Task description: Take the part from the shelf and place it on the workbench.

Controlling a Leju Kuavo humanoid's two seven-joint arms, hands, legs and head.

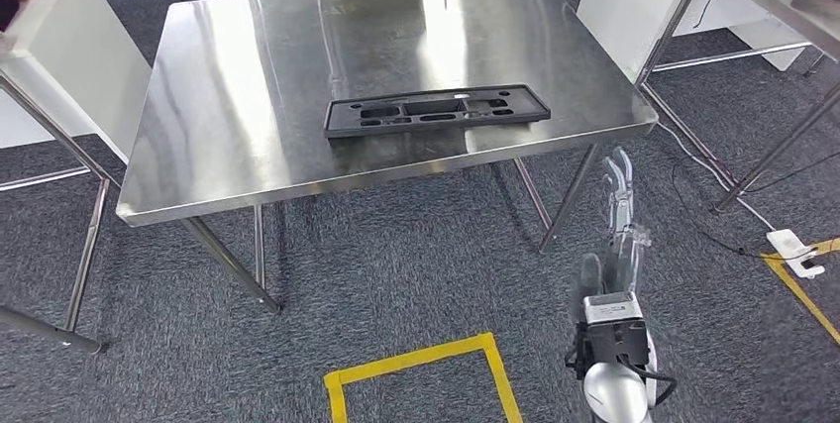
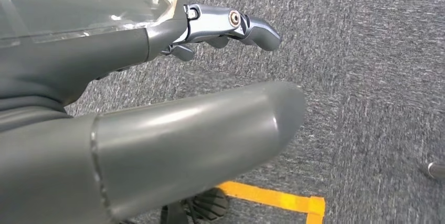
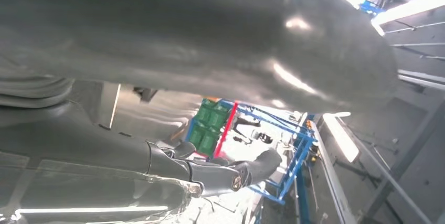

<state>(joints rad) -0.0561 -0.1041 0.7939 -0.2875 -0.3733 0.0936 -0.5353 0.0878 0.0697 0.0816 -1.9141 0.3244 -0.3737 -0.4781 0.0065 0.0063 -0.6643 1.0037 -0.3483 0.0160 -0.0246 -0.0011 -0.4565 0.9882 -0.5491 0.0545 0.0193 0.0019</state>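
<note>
The right hand (image 1: 616, 235) was held up beside the robot, above the level of the tabletop (image 1: 228, 106) and off its near right corner, fingers extended and spread, holding nothing. The part (image 1: 436, 110), a long black moulded panel with several recesses, lay flat on the tabletop, ahead of that hand and to its left, well apart from it and lower. No contact between hand and part was seen.

The part's long axis ran across the tabletop, roughly parallel to the near edge, one end pointing toward the right hand's side and the other away from it (the end nearer the hand sat slightly farther back). It rested close to the near edge, with a narrow strip of bare steel in front of it.

Bare steel extended behind the part and beyond its far end. Below the tabletop's corner stood an angled table leg (image 1: 567, 197). Grey carpet (image 1: 396, 264) lay beneath, with yellow floor tape (image 1: 416, 359) to the hand's left.

In the left wrist view, the left hand (image 2: 173, 93) hung over carpet, its fingers (image 2: 231, 24) extended with nothing in them.
</note>
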